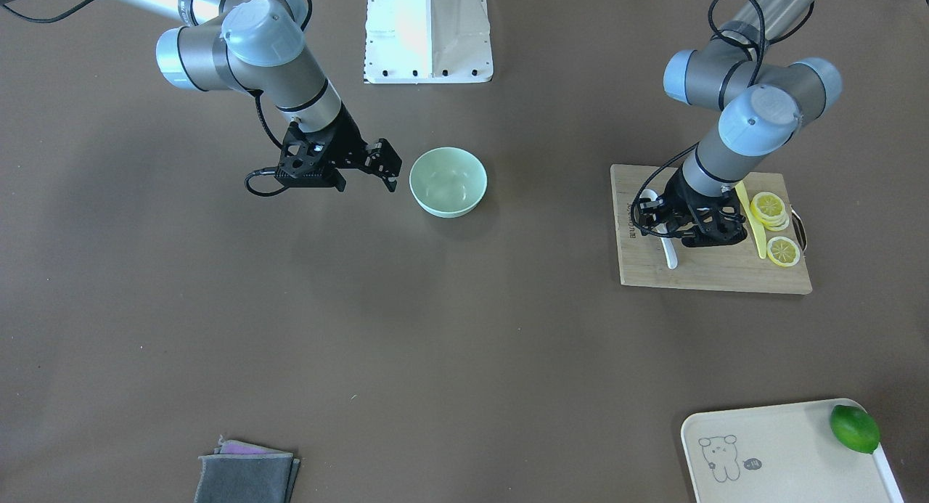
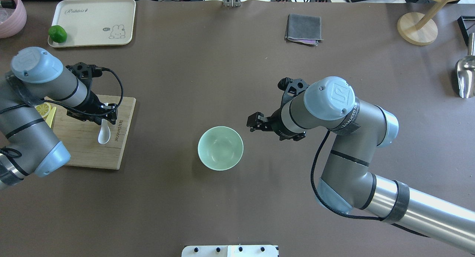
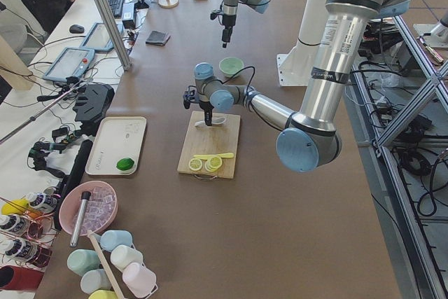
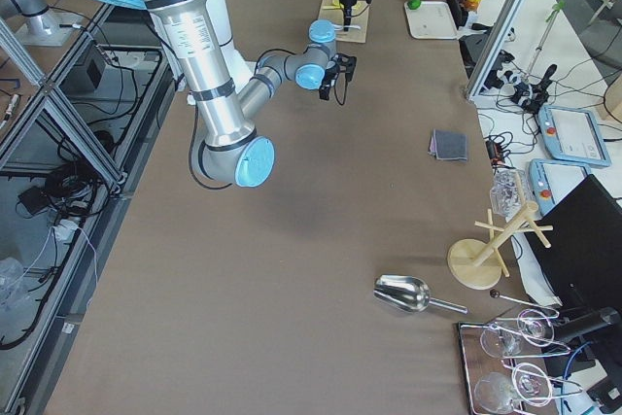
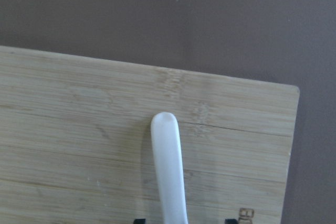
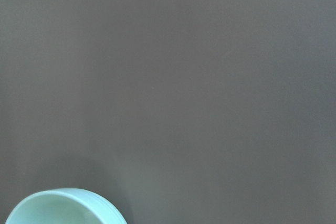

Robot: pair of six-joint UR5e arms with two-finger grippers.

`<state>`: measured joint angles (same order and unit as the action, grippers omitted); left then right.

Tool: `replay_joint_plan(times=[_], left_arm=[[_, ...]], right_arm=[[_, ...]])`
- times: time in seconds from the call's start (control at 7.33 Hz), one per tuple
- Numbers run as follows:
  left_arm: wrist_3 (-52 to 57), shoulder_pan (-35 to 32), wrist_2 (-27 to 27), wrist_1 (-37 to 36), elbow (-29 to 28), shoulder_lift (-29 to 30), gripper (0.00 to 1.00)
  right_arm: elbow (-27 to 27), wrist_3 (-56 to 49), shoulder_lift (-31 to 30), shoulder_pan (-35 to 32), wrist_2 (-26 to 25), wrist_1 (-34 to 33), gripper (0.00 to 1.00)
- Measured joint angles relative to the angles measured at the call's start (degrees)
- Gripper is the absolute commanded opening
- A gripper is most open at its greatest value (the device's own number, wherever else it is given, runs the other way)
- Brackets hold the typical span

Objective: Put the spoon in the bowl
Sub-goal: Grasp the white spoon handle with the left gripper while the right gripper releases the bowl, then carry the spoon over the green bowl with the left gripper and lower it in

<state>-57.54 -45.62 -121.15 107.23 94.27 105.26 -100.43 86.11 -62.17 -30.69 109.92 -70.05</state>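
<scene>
The white spoon lies on the wooden cutting board, its scoop toward the robot. My left gripper is low over the spoon's middle, open, a finger on each side of the handle. In the left wrist view the spoon's handle runs up from between the two fingertips. The mint-green bowl stands empty mid-table; it also shows in the overhead view. My right gripper hovers open and empty just beside the bowl, whose rim shows in the right wrist view.
A yellow knife and lemon slices lie on the board beside my left gripper. A cream tray with a lime and a folded grey cloth sit at the far edge. The white robot base stands behind the bowl.
</scene>
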Motion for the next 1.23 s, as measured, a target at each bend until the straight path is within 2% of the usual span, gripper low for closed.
replay_joint_plan(times=[0.14,0.68,0.95,1.23], left_arm=[[0.1,0.0,0.0,0.0,-0.2,0.0,0.00],[-0.1,-0.1,-0.7,-0.5,1.8,1.8,0.00],[-4.5,0.6,-3.1,-1.4,4.8,6.5,0.00],[-13.7,6.0,-2.6,-1.6,5.4,14.2,0.00]], right_arm=[[-0.2,0.0,-0.2,-0.1,0.1,0.0,1.00],[-0.7,-0.1,-1.1,-2.3,2.0,0.0,1.00],[-2.2,-3.7,-4.7,-7.1,5.9,0.1,1.00],[-3.1,-12.8,-10.1,-13.5,10.6,0.1,1.00]])
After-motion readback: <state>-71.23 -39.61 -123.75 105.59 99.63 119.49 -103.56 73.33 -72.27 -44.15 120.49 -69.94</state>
